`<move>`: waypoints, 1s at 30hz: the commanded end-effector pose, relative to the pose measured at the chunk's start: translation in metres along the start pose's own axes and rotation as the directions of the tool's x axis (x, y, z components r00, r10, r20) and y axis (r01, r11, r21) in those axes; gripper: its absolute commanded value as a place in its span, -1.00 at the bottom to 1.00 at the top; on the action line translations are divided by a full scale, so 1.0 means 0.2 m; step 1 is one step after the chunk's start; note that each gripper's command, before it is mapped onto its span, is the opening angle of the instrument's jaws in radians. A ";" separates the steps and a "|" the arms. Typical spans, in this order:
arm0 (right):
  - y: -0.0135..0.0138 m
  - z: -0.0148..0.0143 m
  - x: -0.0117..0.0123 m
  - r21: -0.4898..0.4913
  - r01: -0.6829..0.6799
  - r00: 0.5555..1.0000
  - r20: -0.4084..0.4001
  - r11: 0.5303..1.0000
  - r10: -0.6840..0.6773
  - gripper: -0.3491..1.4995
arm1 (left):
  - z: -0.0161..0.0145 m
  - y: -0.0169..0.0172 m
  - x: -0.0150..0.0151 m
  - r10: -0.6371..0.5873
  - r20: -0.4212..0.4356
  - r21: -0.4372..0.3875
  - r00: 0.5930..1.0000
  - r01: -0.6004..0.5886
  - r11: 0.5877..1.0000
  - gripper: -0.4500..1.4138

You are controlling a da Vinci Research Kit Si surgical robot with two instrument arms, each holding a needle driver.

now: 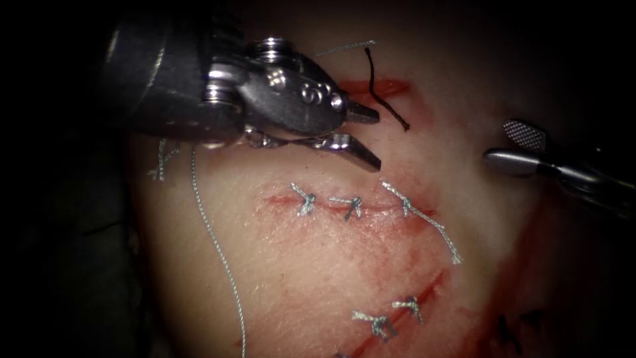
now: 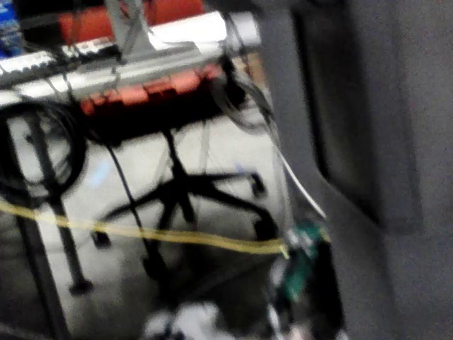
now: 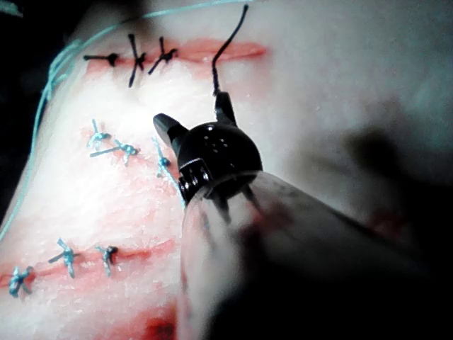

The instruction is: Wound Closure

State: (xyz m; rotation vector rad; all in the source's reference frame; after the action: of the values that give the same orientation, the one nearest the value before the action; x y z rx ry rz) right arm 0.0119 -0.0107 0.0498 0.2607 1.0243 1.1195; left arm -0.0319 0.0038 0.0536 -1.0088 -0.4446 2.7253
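Tissue (image 1: pixel 318 278) carries several cuts, and most of the closing work looks done. The middle cut (image 1: pixel 371 209) has three pale knotted stitches (image 1: pixel 305 199) across it, the rightmost trailing a long cut tail (image 1: pixel 437 232) down and to the right. A lower cut (image 1: pixel 411 301) holds three more knotted stitches (image 1: pixel 381 323). Red fluid (image 1: pixel 397 265) stains the surface around both. The upper cut (image 1: pixel 374 86) is partly hidden behind the left tool; in the right wrist view it shows dark knotted stitches (image 3: pixel 134 58) along one stretch and a bare red stretch (image 3: pixel 226 51) beyond them, so I judge that part is what remains. A loose dark thread end (image 1: pixel 384 99) lies across the upper cut, just right of the left tool (image 1: pixel 364 136). Left fingers (image 1: pixel 361 154) stand parted, tips just above the middle cut and left of the dark thread, holding nothing that I can make out. Right tool (image 1: pixel 523 149) sits well right of all three cuts, fingers (image 1: pixel 527 134) also parted and empty; in the right wrist view its tips sit close beside the dark thread's lower end, contact uncertain. I can make out no needle. A long pale thread (image 1: pixel 215 245) runs loose down the left side of the tissue, clear of both tools.
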 end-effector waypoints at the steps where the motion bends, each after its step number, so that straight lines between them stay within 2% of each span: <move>1: 0.002 0.001 0.003 -0.002 -0.005 1.000 -0.001 1.000 0.005 0.82 | 0.017 0.005 0.003 0.092 -0.007 -0.029 0.996 -0.093 0.995 -0.31; 2: 0.004 0.000 0.004 -0.006 -0.006 1.000 -0.002 1.000 0.006 0.82 | 0.031 0.009 0.004 0.190 0.012 -0.046 0.982 -0.189 0.981 -0.13; 3: 0.005 -0.002 0.005 -0.011 -0.007 1.000 -0.004 1.000 0.007 0.82 | 0.037 0.010 0.005 0.228 0.032 -0.057 0.973 -0.226 0.972 -0.08; 4: 0.006 -0.002 0.005 -0.019 -0.012 1.000 -0.007 1.000 0.012 0.82 | 0.046 0.011 0.005 0.257 0.071 -0.081 0.964 -0.252 0.964 -0.08; 6: 0.006 -0.003 0.006 -0.034 -0.019 1.000 -0.016 0.999 0.019 0.82 | 0.057 0.011 0.005 0.278 0.105 -0.096 0.955 -0.268 0.959 -0.13; 8: 0.006 -0.003 0.006 -0.041 -0.029 0.999 -0.018 0.999 0.028 0.83 | 0.071 0.008 0.005 0.374 0.124 -0.122 0.919 -0.360 0.925 0.05; 10: 0.006 -0.003 0.005 -0.037 -0.027 1.000 -0.016 0.999 0.026 0.83 | 0.078 0.005 0.004 0.416 0.136 -0.148 0.899 -0.397 0.906 0.14; 11: 0.005 -0.003 0.005 -0.034 -0.026 1.000 -0.014 0.999 0.026 0.83 | 0.083 0.003 0.000 0.439 0.176 -0.185 0.881 -0.408 0.894 0.21; 14: 0.005 -0.003 0.005 -0.034 -0.026 1.000 -0.014 0.999 0.026 0.83 | 0.085 0.001 -0.004 0.477 0.222 -0.222 0.850 -0.432 0.874 0.21; 18: 0.005 -0.004 0.005 -0.034 -0.026 1.000 -0.014 0.999 0.026 0.83 | 0.087 -0.001 -0.008 0.487 0.267 -0.258 0.831 -0.425 0.868 0.17; 21: 0.004 -0.004 0.005 -0.034 -0.026 1.000 -0.014 0.999 0.026 0.83 | 0.087 -0.002 -0.012 0.497 0.297 -0.313 0.815 -0.409 0.857 0.03; 23: 0.004 -0.004 0.005 -0.034 -0.026 1.000 -0.015 0.999 0.025 0.83 | 0.087 -0.003 -0.013 0.497 0.304 -0.334 0.813 -0.397 0.855 -0.03; 24: 0.004 -0.004 0.004 -0.031 -0.025 1.000 -0.013 0.999 0.025 0.83 | 0.089 -0.003 -0.013 0.496 0.303 -0.336 0.814 -0.396 0.855 -0.13; 30: 0.004 -0.004 0.004 -0.031 -0.024 1.000 -0.014 0.999 0.024 0.83 | 0.095 0.000 -0.014 0.499 0.286 -0.363 0.818 -0.390 0.846 -0.19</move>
State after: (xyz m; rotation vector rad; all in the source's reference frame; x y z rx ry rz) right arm 0.0100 -0.0100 0.0492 0.2409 1.0144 1.1610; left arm -0.0419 -0.0009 0.0686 -0.7124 -0.7788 3.3853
